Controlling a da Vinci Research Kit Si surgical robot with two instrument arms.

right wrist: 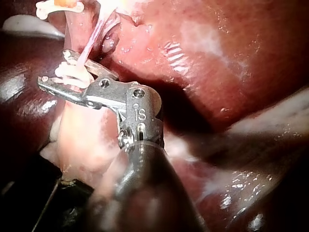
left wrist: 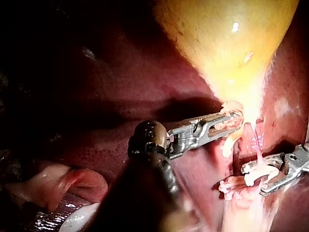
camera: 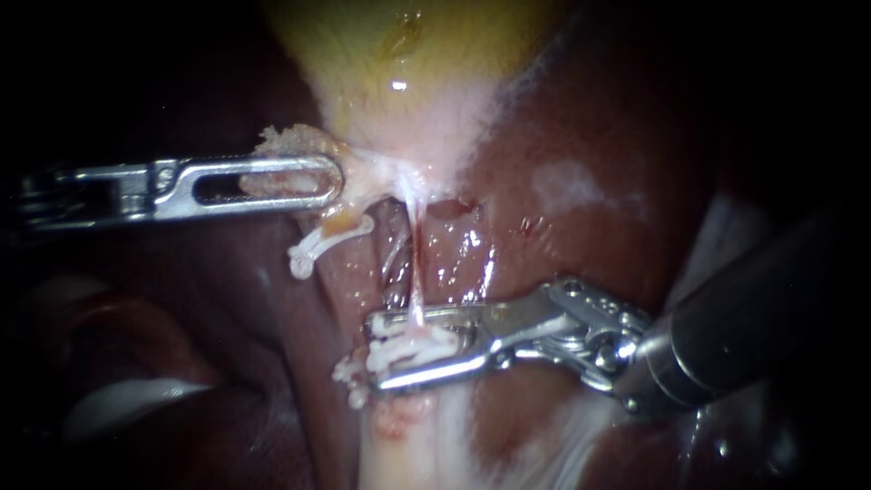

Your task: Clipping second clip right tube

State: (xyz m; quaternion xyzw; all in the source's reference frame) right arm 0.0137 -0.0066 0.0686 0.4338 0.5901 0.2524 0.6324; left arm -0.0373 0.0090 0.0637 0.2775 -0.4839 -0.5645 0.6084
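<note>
My right instrument [camera: 379, 352] lay across the right tube [camera: 416, 272], squeezing a white clip [camera: 413, 347] around it from both sides; I could not tell whether it had latched. A neighbouring clip [camera: 349, 374] sat just beside it, apparently on the same tube. My left instrument [camera: 328, 178] pinched the gallbladder [camera: 408, 82] at its neck. What remained, I judged, was to finish the squeeze, release and back away.

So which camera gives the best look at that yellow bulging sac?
The left wrist view: the glossy yellow gallbladder spreads wide there and tapers down to its pale neck. The endoscope view catches only its lower end at the edge. In the right wrist view I can't make it out.
</note>
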